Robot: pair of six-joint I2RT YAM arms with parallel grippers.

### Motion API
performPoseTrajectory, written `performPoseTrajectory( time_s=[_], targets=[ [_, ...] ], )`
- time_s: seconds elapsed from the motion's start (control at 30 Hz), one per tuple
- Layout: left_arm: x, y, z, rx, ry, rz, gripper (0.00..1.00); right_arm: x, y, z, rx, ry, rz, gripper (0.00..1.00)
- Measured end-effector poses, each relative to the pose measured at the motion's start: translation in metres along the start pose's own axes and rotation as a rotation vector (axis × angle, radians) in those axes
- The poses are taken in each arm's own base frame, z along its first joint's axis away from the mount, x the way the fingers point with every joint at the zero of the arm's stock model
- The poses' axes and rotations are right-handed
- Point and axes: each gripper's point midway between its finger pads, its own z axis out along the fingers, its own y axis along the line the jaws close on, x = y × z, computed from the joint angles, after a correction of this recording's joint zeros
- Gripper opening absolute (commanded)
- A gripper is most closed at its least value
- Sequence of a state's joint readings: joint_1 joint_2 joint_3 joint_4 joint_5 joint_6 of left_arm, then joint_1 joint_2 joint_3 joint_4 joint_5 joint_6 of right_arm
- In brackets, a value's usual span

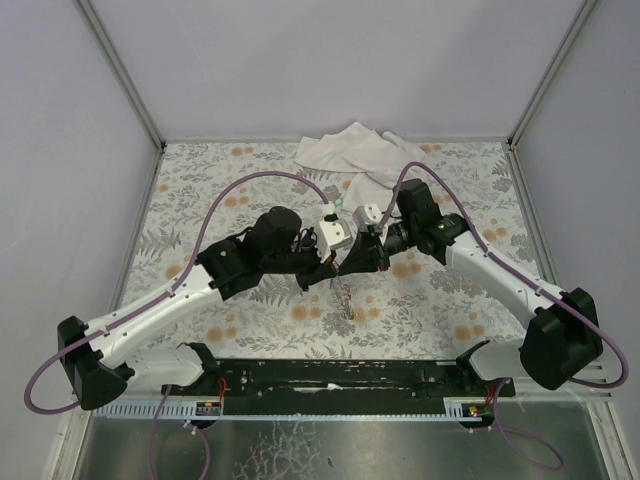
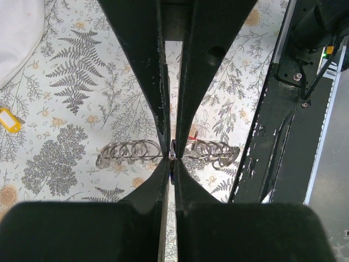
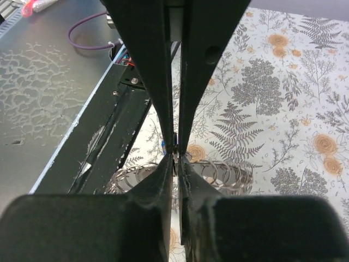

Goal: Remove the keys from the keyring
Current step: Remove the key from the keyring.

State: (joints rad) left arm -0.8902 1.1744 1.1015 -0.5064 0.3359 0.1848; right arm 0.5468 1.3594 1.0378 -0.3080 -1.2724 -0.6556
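The left claw [image 2: 172, 155] is closed, its two fingers pressed together on the keyring [image 2: 131, 152], a run of small silvery rings. In the left wrist view the keyring is stretched out to both sides of the tips, one length to the left of the fingers and another to the right, with its shadow cast on the flowered table [image 2: 71, 82] beneath. Of the keys [image 2: 171, 175], only a blue head can be made out, just under the tips. A red speck [image 2: 192, 138] is seen just to the right of the tips, too small to be told apart further.

The right claw [image 3: 175, 150] is drawn in to a thin slit, and its tips are set against the keyring, which is coiled just behind them and to their right. A blue head is seen just left of these tips. Whether a ring or a key is pinched there cannot be told.

In the top view both claws are brought tip to tip above the middle of the table, and the keyring is hung down beneath them towards the tabletop. A white cloth [image 1: 355, 152] is spread well beyond the claws at the far edge. A yellow tag [image 2: 10, 119] is seen lying beyond the claws, towards the white cloth.
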Motion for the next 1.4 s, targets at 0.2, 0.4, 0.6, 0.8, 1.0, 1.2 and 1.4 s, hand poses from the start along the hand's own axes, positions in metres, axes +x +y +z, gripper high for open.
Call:
performPoseTrajectory(
  time_s=[0.2,0.4,0.6,0.8,1.0,1.2,1.4],
  targets=[
    [0.001,-0.001,0.000,0.006,0.006,0.002,0.00,0.002,0.001,0.000,0.000,0.006,-0.011,0.00],
    [0.000,-0.002,-0.002,0.003,-0.011,0.002,0.24,0.000,0.002,-0.001,-0.004,0.003,-0.027,0.00],
    [0.000,-0.004,-0.015,-0.029,-0.124,0.000,0.38,0.002,0.005,-0.001,-0.010,0.006,0.007,0.00],
    [0.018,-0.008,-0.028,-0.063,-0.301,0.017,0.47,-0.002,0.008,-0.002,-0.018,-0.011,0.054,0.00],
    [0.017,-0.004,-0.032,-0.105,-0.472,-0.009,0.50,-0.005,0.008,-0.003,-0.021,-0.023,0.072,0.00],
    [-0.007,0.007,-0.039,-0.151,-0.590,-0.199,0.48,-0.007,0.006,-0.003,-0.017,-0.026,0.070,0.00],
    [-0.006,0.014,-0.035,-0.168,-0.604,-0.507,0.43,-0.006,0.005,-0.003,-0.010,-0.022,0.076,0.00]
  ],
)
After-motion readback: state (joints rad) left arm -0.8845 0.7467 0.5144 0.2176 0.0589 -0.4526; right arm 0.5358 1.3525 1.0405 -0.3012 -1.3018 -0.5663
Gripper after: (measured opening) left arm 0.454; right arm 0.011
